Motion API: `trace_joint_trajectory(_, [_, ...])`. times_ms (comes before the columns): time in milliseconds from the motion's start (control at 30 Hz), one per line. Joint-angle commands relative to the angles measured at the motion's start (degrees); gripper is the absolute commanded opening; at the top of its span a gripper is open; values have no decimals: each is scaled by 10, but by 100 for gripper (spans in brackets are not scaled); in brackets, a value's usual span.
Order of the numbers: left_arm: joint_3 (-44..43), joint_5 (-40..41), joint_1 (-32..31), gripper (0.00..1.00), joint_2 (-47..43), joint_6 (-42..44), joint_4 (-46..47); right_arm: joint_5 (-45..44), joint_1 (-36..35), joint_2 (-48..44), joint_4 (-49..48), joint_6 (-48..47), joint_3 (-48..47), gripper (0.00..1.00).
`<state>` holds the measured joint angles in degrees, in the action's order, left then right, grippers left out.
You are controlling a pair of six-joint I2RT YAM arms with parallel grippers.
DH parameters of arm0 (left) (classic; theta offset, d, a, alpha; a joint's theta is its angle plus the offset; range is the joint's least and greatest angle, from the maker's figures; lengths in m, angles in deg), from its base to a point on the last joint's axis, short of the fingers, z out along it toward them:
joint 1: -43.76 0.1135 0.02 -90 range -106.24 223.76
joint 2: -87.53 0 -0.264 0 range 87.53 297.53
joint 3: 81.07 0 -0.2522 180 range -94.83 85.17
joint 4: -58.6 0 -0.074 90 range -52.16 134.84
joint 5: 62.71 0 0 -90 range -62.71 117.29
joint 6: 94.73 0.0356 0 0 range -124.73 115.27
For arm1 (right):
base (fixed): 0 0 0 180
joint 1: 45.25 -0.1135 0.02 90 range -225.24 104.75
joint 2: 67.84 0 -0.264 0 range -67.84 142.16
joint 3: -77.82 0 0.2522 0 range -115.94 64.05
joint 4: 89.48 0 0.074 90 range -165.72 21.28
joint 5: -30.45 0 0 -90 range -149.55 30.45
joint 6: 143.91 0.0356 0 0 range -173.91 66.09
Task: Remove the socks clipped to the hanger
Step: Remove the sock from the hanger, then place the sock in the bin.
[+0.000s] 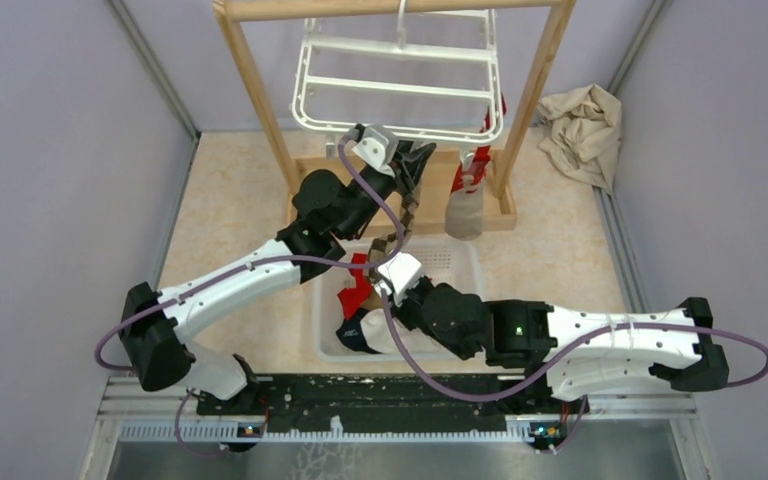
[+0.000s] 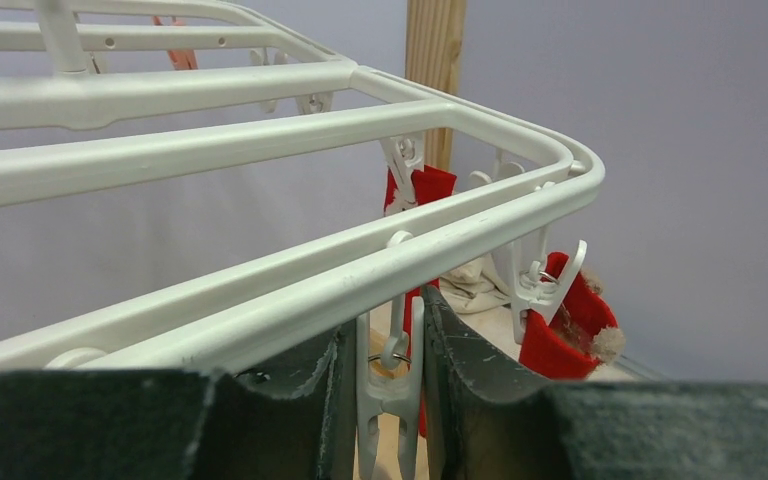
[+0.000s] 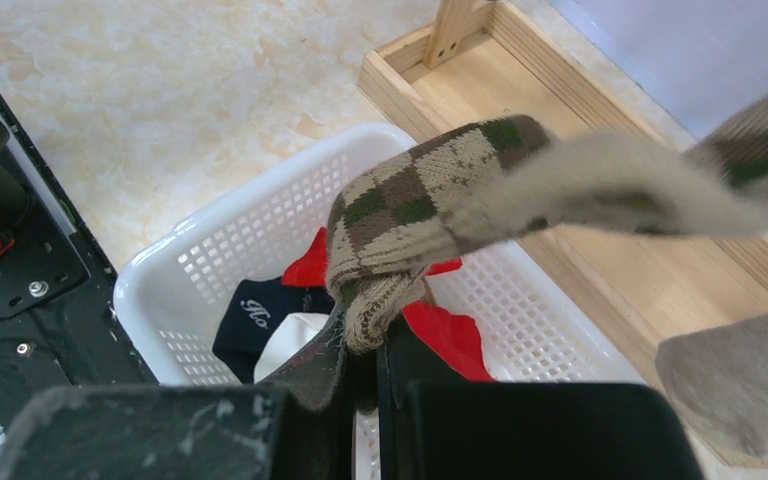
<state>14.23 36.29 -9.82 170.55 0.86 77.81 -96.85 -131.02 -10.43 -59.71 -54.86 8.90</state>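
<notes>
In the top view, the hanger (image 1: 400, 90) hangs from the wooden frame (image 1: 250, 70) at the far side; red socks with greyish feet dangle from its near right corner; the basket (image 1: 460, 262) just nearer already holds several socks, so you look well past halfway. Your left gripper (image 1: 403, 165) is up at the hanger's near rail, your right gripper (image 1: 388, 270) is over the basket, and the patterned sock (image 1: 405, 215) stretches between them.

In the left wrist view, the fingers (image 2: 470, 380) squeeze a clip (image 2: 390, 395) under the rail, touching both its wings as far as shows; two red pieces hang clipped beyond.

In the right wrist view, the jaws are clamped on the patterned sock's end; a navy sock (image 3: 255, 320) lies in the basket below. Judging by this, the patterned sock is about to be freed; at least the red ones remain.
</notes>
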Motion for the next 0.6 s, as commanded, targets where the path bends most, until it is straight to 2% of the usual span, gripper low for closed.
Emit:
trace_joint_trajectory(0, [-27, -17, 5, 14, 1, -13, -5, -12, -10, -17, -18, 4, 2, 0])
trace_joint_trajectory(33, [-29, -17, 6, 7, 2, -14, -8, -12, -10, -18, -18, 5, 4, 0])
trace_joint_trajectory(100, [-34, -20, 6, 4, 1, -16, -16, -17, -10, -24, -18, 5, 10, 0])
trace_joint_trajectory(333, [-32, -23, 8, 12, -11, -21, -28, -35, -10, -80, -17, 38, 52, 0])
trace_joint_trajectory(567, [-9, -12, 8, 14, -41, -25, -38, -8, 19, -114, -11, 79, 90, 0])
